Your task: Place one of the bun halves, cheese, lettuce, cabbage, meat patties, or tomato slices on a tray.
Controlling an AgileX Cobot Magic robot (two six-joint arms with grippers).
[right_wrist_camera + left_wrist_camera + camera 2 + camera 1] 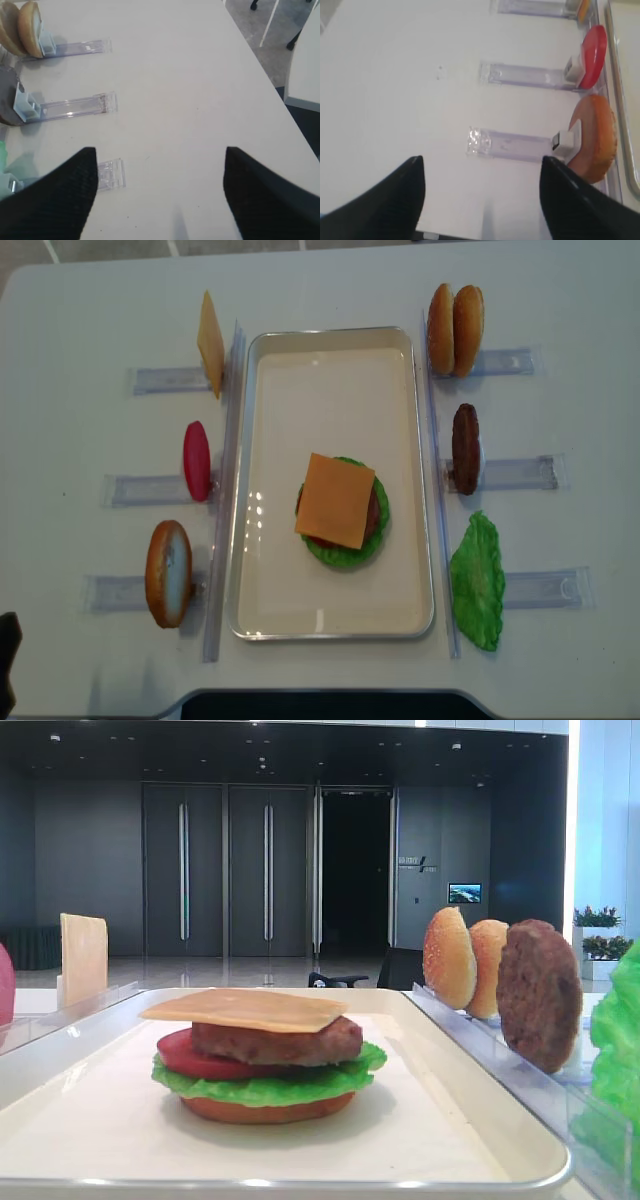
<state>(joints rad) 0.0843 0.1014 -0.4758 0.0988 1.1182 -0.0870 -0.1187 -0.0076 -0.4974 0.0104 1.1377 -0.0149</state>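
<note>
The cream tray (330, 390) holds a stack: flat bun half (265, 1108), lettuce (270, 1088), tomato slice (185, 1058), meat patty (285, 1042) and a cheese slice (336, 500) on top. My left gripper (481, 159) is open and empty above the table, left of a rack with an orange-brown bun half (595, 140) and a tomato slice (594, 57). Over bare table my right gripper (160, 150) is open and empty, with two bun halves (22, 27) and a meat patty (7, 100) at the view's left edge.
Clear plastic racks flank the tray. The left ones hold a standing cheese slice (210, 345), a tomato slice (197, 460) and a bun half (168, 573). The right ones hold two bun halves (455, 330), a patty (465, 448) and a lettuce leaf (477, 580).
</note>
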